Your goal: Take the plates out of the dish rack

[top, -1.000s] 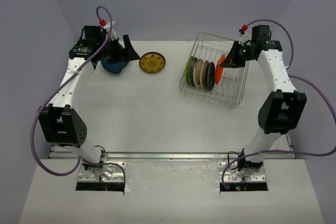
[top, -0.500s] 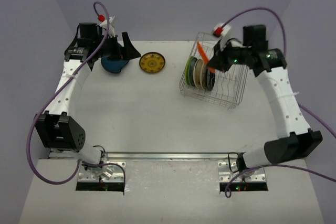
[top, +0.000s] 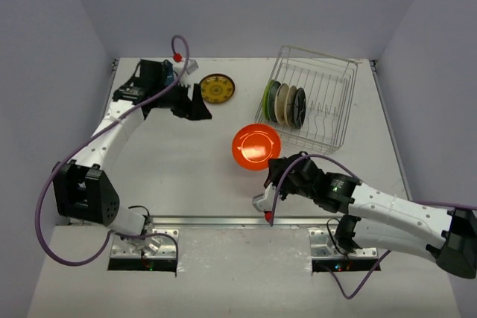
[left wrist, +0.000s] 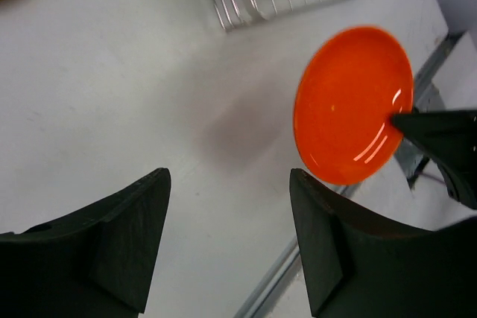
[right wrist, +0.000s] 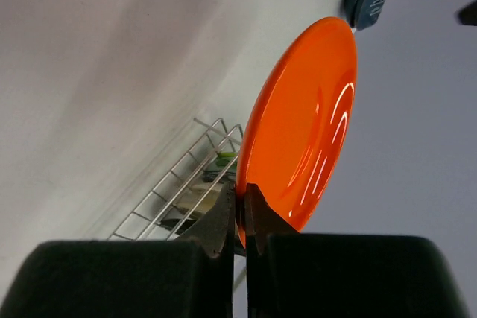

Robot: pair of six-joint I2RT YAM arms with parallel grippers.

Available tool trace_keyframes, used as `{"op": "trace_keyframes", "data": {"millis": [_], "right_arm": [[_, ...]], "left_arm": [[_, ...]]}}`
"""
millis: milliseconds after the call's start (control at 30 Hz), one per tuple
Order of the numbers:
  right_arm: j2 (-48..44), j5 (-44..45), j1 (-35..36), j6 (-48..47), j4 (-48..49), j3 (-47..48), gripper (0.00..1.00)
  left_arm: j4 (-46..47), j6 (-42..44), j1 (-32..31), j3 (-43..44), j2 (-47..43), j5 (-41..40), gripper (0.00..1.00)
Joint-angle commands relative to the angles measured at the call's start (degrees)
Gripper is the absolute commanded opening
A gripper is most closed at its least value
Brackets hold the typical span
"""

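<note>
The right gripper pinches the rim of a glossy, round orange plate; the left gripper, matte black, gapes empty.

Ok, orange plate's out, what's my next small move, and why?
Probably bring the orange plate to the left gripper and hand it over: it hangs pinched by its rim, clear of the dish rack, the left gripper open and empty.

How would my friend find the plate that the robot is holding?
Find the silver dish rack at the far right of the table. Just in front of it, the right pincer pinches the orange plate by its rim. No other plate is bright orange: the rack plates are green, cream and dark, and the flat plate near the far edge is brownish-yellow.
</note>
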Motion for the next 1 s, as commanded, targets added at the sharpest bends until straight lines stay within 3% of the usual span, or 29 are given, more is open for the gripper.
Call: {"op": "trace_keyframes", "data": {"millis": [0, 333, 500, 700, 967], "right_arm": [[-0.5, 9.2, 4.2, -13.3, 21.2, -1.7, 0.0], [3.3, 11.5, 8.1, -11.5, 21.5, 0.2, 0.0], [4.0, 13.0, 8.3, -9.0, 18.8, 0.4, 0.0], [2.5, 13.8, 9.3, -7.2, 15.8, -0.6, 0.0], [3.3, 12.4, 10.4, -8.4, 18.3, -0.1, 0.0]], "left_arm": [[-1.9, 6.1, -7.0, -6.6, -3.8, -1.9, 0.61], [-1.1, 5.3, -7.8, -8.9, -3.9, 1.9, 0.54], [2.0, 1.7, -7.0, -9.4, -7.0, 0.9, 0.58], [7.4, -3.3, -0.4, -7.6, -9.7, 4.7, 0.63], [6.0, -2.7, -3.2, -7.4, -5.3, 9.4, 0.59]]}}
